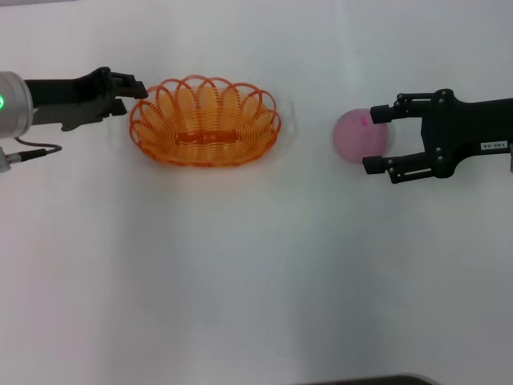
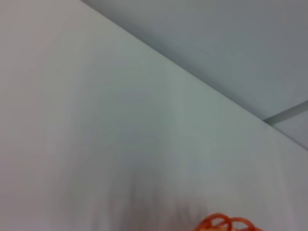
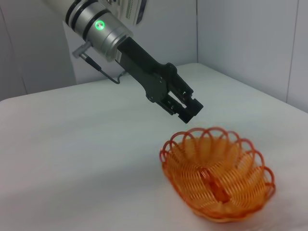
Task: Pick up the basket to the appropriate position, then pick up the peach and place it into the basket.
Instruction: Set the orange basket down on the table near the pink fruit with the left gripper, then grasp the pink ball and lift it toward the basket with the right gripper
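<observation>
We see a white surface point(image 1: 256, 281) with pale walls behind. The basket point(image 1: 205, 121) sits just beside our left pincer point(image 1: 141, 88), slightly open. Our right pincer point(image 1: 377, 140), spread, flanks the peach point(image 1: 358, 135).

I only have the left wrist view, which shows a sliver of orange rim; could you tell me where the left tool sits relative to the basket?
Observer: The left tool hovers just above the basket's end rim on the robot's left, apparently not touching it.
Operator: Thank you; is the peach already inside?
Observer: No, the basket is empty; the peach lies on the table to the basket's right, between the open fingers of the right tool.
</observation>
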### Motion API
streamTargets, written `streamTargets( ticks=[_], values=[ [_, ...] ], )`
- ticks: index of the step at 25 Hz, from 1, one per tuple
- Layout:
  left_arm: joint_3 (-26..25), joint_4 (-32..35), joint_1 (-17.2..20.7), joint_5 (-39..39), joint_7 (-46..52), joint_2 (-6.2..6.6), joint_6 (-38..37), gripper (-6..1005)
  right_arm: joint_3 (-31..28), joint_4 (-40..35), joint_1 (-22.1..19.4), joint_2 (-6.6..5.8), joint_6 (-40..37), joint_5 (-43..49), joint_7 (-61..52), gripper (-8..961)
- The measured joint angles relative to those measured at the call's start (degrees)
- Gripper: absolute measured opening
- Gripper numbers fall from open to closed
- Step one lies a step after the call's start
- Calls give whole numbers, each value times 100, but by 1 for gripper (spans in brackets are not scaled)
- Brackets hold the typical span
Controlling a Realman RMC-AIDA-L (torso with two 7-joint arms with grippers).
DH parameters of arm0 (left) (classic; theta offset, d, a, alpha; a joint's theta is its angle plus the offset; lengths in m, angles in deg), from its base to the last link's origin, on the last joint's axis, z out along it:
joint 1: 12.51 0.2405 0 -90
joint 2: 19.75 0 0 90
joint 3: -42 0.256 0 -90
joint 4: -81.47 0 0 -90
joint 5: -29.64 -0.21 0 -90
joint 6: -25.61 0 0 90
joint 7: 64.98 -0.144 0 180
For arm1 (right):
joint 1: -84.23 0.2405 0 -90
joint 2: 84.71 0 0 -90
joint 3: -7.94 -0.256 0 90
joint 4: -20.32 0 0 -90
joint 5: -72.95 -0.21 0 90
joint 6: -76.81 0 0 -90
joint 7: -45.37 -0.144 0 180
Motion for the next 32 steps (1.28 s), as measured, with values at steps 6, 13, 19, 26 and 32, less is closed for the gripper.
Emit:
streamTargets(
  ticks=[6, 13, 19, 26, 32],
  values=[
    [-82, 53, 94, 11, 0, 0, 9, 520, 0, -1, 0, 14, 1, 0, 0, 827],
    [-109, 93, 102, 18, -55, 0, 24, 628, 0, 0, 34, 29, 1, 1, -31, 824],
    [-211, 103, 106, 205, -486, 5, 1, 628, -33, 0, 63, 62, -3, -5, -107, 822],
    [-481, 59, 182, 617, -1322, 17, -97, 628, -61, 0, 104, 109, -44, -133, -361, 819],
    [-573, 47, 273, 781, -2369, 27, -228, 627, -60, 0, 160, 185, -64, -291, -655, 816]
  ],
)
